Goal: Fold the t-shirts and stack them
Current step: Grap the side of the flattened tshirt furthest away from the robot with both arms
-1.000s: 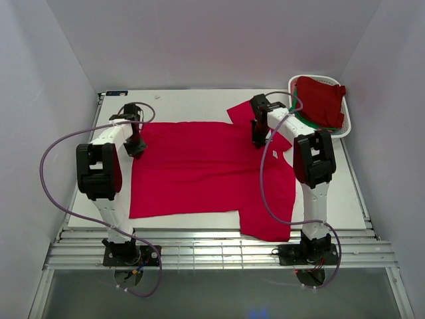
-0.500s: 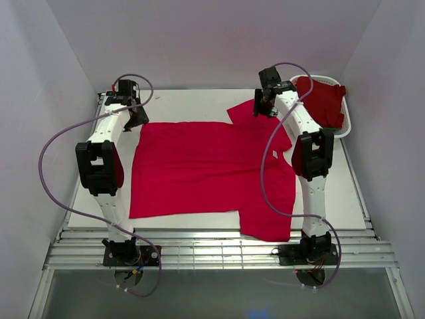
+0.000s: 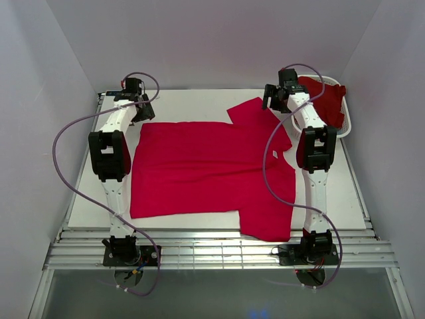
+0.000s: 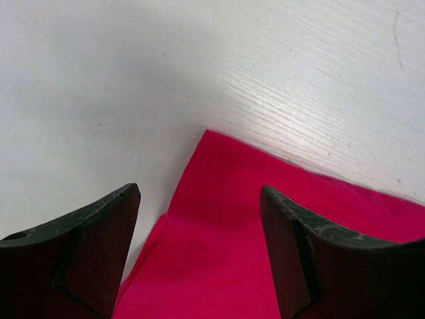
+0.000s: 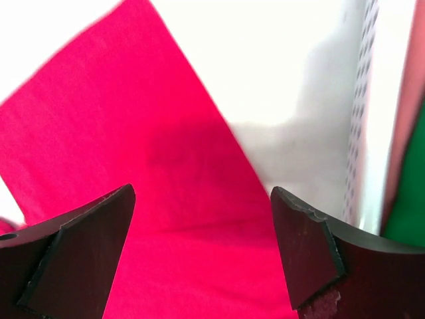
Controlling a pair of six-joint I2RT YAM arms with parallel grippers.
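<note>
A crimson t-shirt (image 3: 206,169) lies spread flat on the white table, one sleeve at the far right and one hanging toward the near edge. My left gripper (image 3: 141,109) hovers open just beyond the shirt's far left corner (image 4: 226,199), nothing between its fingers. Over the far right sleeve (image 5: 133,146) my right gripper (image 3: 271,100) stands open and holds nothing. In the left wrist view the gripper (image 4: 199,252) frames that corner; in the right wrist view the gripper (image 5: 202,246) frames the sleeve edge. A dark red t-shirt (image 3: 325,100) fills the basket, with a green one (image 5: 408,193) beside it.
The white slotted basket (image 3: 346,127) stands at the far right corner, its wall (image 5: 362,133) close to my right fingers. Grey walls enclose the table on three sides. Bare table (image 3: 192,103) shows behind the shirt and a metal rail (image 3: 212,249) runs along the near edge.
Both grippers have opened, lifted off the shirt and moved away toward the back of the table. The shirt stays flat where it lay.
</note>
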